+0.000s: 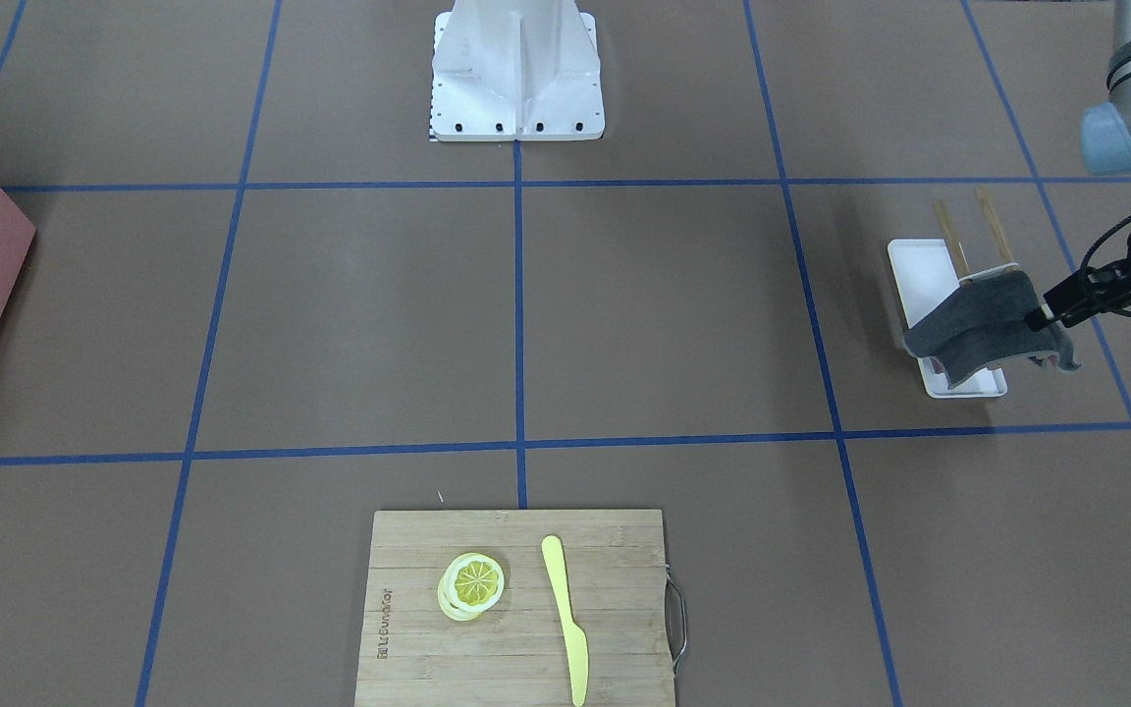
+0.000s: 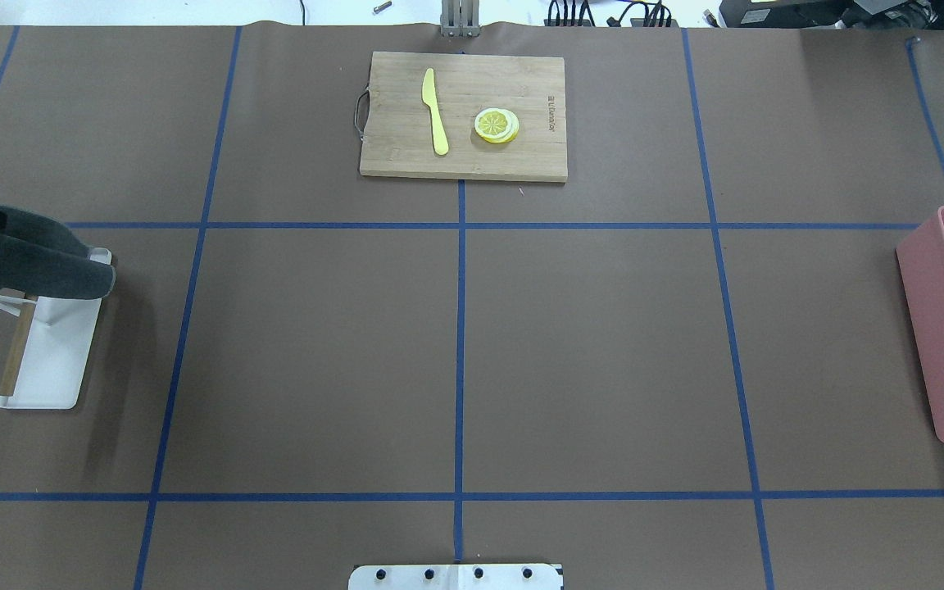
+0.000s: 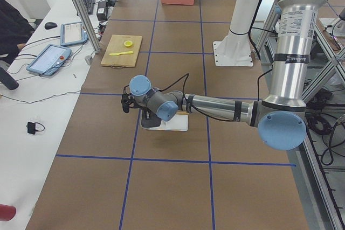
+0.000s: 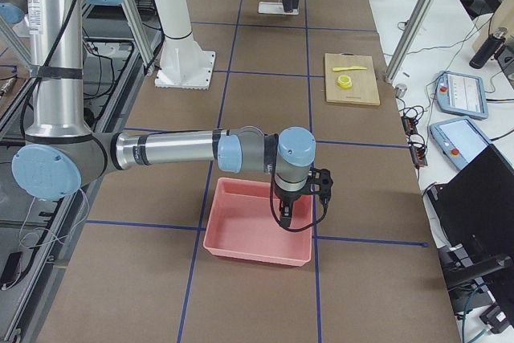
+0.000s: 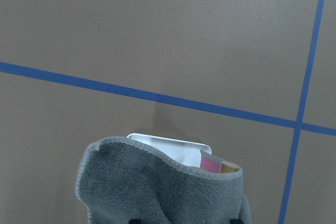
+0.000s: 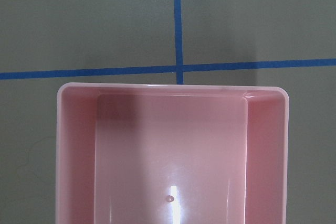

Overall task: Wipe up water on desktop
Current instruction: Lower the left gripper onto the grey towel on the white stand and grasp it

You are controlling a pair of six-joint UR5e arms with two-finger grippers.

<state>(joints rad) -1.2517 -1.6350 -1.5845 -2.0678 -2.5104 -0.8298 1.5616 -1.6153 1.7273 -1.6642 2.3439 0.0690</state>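
Nearest my side of the table is the white mounting plate [image 2: 456, 576] of the robot's pedestal. From there the desktop [image 2: 587, 352] runs out brown and matte between its blue tape lines. I look for the water on it and cannot make out a wet patch or a shine in any view, so I can't say where the wiping has to happen.

Midway out on the left, the left gripper [image 1: 1039, 320] is at the drying rack. The rack is a white tray [image 1: 919, 280] with two wooden posts [image 1: 993, 226] leaning up from it. The grey cloth [image 1: 978, 334] hangs draped over the rack's bar, as a rag would be left to dry. The jaws look pressed onto its outer fold, still part open around the fleece, and the wrist camera shows the cloth bunched right under the lens. I read this as the pick-up: take the rag off its rack before going anywhere near the spill.

Level with it on the right sits the pink bin [image 2: 927, 328], with the right gripper [image 4: 287, 218] hanging above its interior. It looks parked out of the way. Its jaws stand wide open.

Farthest out, the bamboo cutting board [image 2: 521, 160] carries a yellow knife [image 2: 435, 111] and lemon slices [image 2: 496, 125] — well apart from both arms.
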